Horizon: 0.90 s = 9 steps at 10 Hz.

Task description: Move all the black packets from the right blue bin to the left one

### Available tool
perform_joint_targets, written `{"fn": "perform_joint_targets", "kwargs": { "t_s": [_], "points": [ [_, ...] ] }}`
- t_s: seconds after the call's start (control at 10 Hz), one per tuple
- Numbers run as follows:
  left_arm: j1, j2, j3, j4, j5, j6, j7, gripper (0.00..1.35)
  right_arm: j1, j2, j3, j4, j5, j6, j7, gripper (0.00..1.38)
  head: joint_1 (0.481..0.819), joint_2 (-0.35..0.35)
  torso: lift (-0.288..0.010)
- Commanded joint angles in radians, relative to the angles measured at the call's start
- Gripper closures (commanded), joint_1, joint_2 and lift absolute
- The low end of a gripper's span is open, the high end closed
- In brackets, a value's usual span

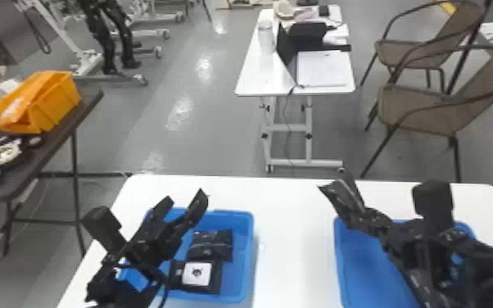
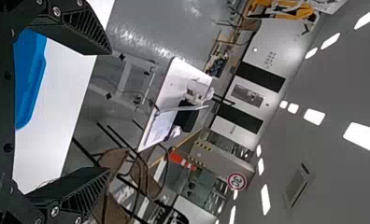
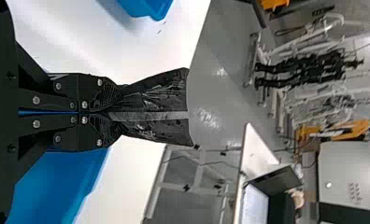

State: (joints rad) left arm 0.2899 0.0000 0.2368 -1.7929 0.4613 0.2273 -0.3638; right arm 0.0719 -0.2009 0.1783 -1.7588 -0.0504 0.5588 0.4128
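My right tool (image 3: 109, 112) clenches a black packet (image 3: 150, 130) up by the right bin (image 1: 339, 256). I should keep that pinch firm, withdraw my empty, spread left tool (image 1: 185, 200), then lower well inside the left bin (image 1: 251, 256) before releasing.

On the front table (image 1: 295, 245), two blue bins (image 1: 249, 245) and, inside one, two black packets (image 1: 213, 245) are seen; a third packet (image 1: 340, 195) is held above the other by one gripper (image 1: 352, 213). Beyond it, two chairs (image 1: 417, 105) and one white table (image 1: 254, 78) are placed.
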Motion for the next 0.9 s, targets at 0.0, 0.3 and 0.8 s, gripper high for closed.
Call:
{"fn": "perform_joint_targets", "kwargs": {
  "t_s": [0.0, 0.3, 0.8],
  "points": [
    [-0.035, 0.0, -0.044, 0.0, 0.125, 0.099, -0.001, 0.14, -0.119, 0.008, 0.079, 0.056, 0.018, -0.014, 0.04, 1.24, 0.695, 0.167, 0.0],
    [-0.092, 0.055, -0.099, 0.023, 0.22, 0.172, -0.043, 0.14, -0.304, 0.023, 0.262, 0.213, -0.057, -0.056, 0.081, 1.24, 0.695, 0.179, 0.0],
    [-0.143, 0.018, -0.129, 0.084, 0.218, 0.198, -0.103, 0.14, -0.458, 0.02, 0.448, 0.28, -0.17, -0.06, 0.11, 1.24, 0.695, 0.231, 0.0]
  ]
}}
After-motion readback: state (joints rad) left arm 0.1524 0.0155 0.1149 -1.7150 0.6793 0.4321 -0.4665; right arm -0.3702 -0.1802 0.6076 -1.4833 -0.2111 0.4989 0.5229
